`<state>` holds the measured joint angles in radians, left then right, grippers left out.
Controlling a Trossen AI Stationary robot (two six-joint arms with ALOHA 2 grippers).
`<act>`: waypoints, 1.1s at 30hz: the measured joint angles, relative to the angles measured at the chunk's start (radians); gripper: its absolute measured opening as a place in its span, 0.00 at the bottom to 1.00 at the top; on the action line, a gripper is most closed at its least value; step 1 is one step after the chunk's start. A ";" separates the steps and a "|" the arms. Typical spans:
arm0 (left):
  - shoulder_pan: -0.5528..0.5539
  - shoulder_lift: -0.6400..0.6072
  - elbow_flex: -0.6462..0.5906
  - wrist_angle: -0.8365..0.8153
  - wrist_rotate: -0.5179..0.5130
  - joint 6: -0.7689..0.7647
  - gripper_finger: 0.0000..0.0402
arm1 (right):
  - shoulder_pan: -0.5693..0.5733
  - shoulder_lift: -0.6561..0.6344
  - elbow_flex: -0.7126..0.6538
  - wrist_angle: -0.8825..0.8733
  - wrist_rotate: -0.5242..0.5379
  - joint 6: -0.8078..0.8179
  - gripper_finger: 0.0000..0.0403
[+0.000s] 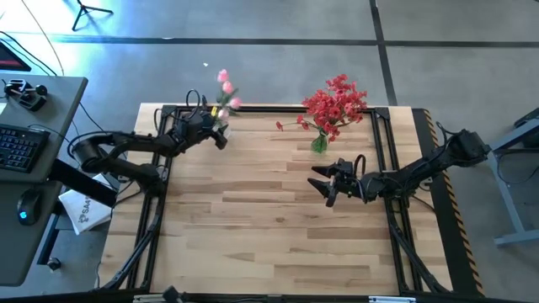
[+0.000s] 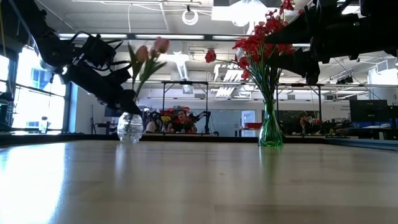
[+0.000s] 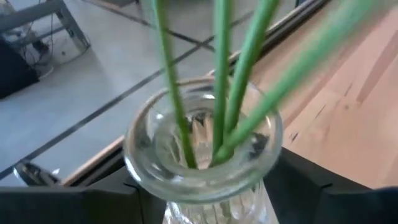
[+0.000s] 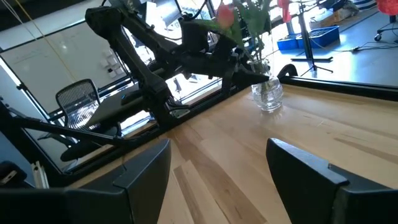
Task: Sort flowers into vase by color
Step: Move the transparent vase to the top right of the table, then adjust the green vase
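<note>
A clear glass vase stands near the table's far edge, left of centre. It holds several thin green stems topped by pink buds. One stem leans out and looks blurred. My left gripper is open, with a finger on each side of the vase just below its rim. A green vase at far centre holds the red blossom stems. My right gripper hovers open near the table's middle and is empty. My left gripper has its fingers on either side of the clear vase's neck, coming at a downward slant from the table's left. I cannot tell whether they touch the glass. No stem lies between the fingers; the stems rise from the vase's mouth in front of them.
A black rail frame runs along the table's edges. A desk with a keyboard and a white box sit off the table's left. People sit in the room behind. Bare wood fills the near half.
</note>
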<state>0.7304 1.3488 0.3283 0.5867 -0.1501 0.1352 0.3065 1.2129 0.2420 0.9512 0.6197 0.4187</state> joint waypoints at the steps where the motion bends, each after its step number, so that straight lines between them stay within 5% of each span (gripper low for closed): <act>1: 0.004 -0.006 0.000 -0.017 0.000 0.000 0.54 | 0.000 0.000 0.000 0.000 0.000 0.000 0.64; 28: 0.002 -0.453 0.000 -0.497 -0.130 0.042 0.62 | 0.000 0.000 0.000 -0.045 0.000 0.000 0.64; 33: -0.020 -0.559 0.075 -0.723 -0.125 -0.034 0.62 | 0.000 -0.048 0.000 -0.142 -0.027 0.026 0.64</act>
<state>0.7102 0.7902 0.4035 -0.1361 -0.2746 0.1012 0.3061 1.1652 0.2420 0.8090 0.5924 0.4450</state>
